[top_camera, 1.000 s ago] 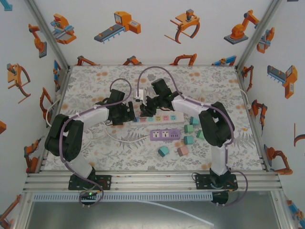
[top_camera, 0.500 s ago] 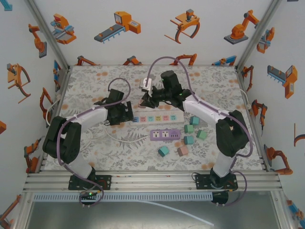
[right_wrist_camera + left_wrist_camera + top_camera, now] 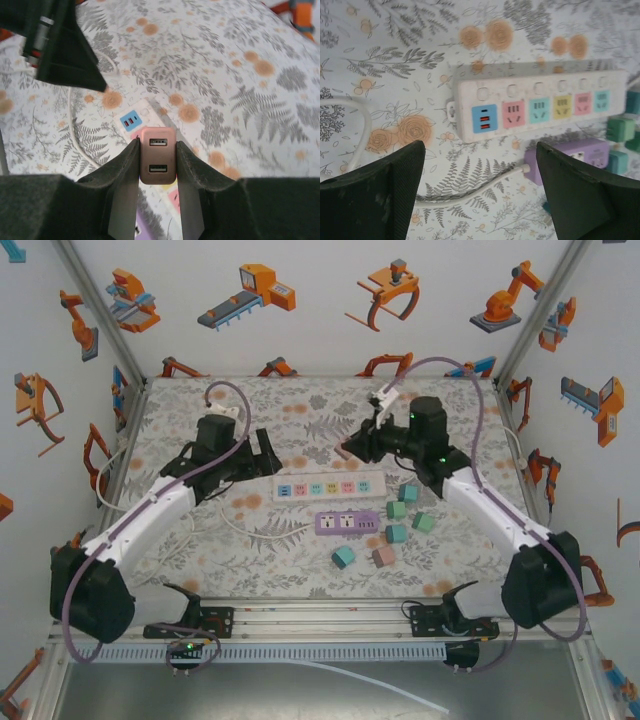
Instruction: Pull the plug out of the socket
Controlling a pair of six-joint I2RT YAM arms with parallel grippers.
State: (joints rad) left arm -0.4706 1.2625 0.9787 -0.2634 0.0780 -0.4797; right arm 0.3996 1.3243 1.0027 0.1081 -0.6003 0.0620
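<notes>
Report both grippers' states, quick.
Left gripper: open, holding nothing.
Right gripper: jaws closed on the pink plug.

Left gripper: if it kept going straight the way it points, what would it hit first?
The left gripper would probably meet the white power strip first, near its left end; depth is hard to judge.

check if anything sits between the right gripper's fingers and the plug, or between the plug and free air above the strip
Nothing visible. The right gripper is shut directly on both sides of the pink plug, held clear of the white power strip, whose sockets are all empty.
</notes>
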